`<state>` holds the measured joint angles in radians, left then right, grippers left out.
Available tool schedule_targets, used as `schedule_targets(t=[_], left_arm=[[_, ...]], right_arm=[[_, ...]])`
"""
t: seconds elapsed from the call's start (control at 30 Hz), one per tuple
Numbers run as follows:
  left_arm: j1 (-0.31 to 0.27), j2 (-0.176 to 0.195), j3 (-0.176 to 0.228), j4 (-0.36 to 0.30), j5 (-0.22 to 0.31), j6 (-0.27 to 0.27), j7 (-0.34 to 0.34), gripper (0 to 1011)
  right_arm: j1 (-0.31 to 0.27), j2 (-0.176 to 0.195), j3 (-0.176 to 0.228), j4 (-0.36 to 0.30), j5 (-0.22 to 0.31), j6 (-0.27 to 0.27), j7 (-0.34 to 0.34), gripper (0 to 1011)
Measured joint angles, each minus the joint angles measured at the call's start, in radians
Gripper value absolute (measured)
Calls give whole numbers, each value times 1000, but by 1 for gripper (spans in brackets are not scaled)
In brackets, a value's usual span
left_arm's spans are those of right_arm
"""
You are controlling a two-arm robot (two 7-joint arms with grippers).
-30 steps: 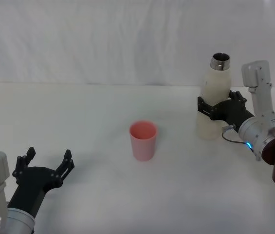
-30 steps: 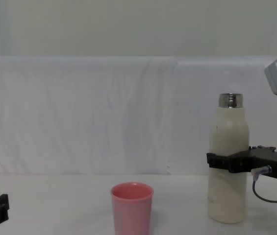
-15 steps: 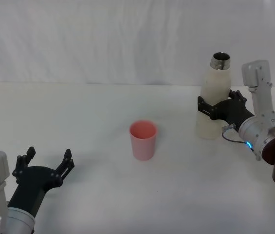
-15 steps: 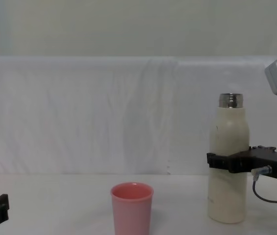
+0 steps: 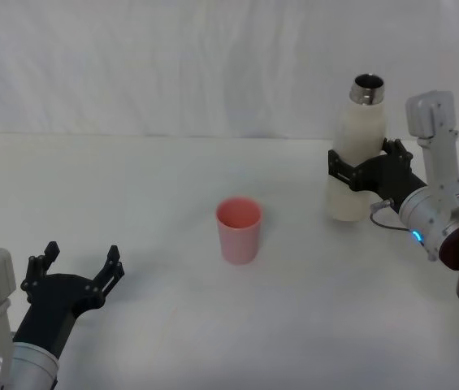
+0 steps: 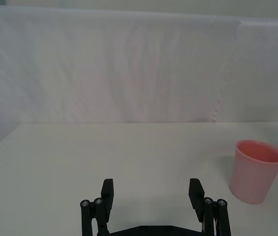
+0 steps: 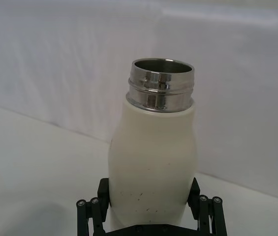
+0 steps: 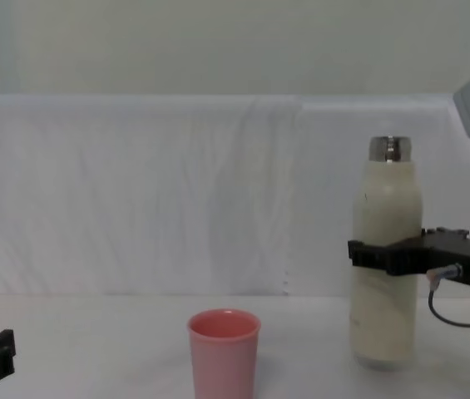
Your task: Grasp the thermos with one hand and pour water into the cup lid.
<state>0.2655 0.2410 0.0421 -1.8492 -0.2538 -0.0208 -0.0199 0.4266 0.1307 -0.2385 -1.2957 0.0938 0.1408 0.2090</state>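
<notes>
Right pincer [image 5: 357, 172], its fingers closed around the lower body of the thermos [image 5: 354, 150], which is held upright just above the far right of the desk [image 5: 148, 179] with its steel neck uncapped. The pink cup lid stands at centre, well apart to the left. Left pincer [image 5: 73, 270], spread wide and holding nothing, rests at near left.

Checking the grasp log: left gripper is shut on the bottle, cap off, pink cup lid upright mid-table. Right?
Not quite: the right gripper, not the left, is shut on the bottle, as the head view shows. The left gripper sits open near the table's front edge. The rest holds: steel neck uncapped, pink cup lid upright mid-table.
</notes>
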Motion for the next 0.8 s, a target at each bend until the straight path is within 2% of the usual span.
schedule_targets(t=[0.3,0.63,0.8], left_arm=[[0,0,0,0,0,0,0,1001],[0,0,0,0,0,0,0,1001],[0,0,0,0,0,0,0,1001]], right_arm=[[-36,30,-16,-113,-22,28,7,959],[-74,101,-79,-242,-123,94,30,959],[-92,141,-114,-304,-193,132,50,959]])
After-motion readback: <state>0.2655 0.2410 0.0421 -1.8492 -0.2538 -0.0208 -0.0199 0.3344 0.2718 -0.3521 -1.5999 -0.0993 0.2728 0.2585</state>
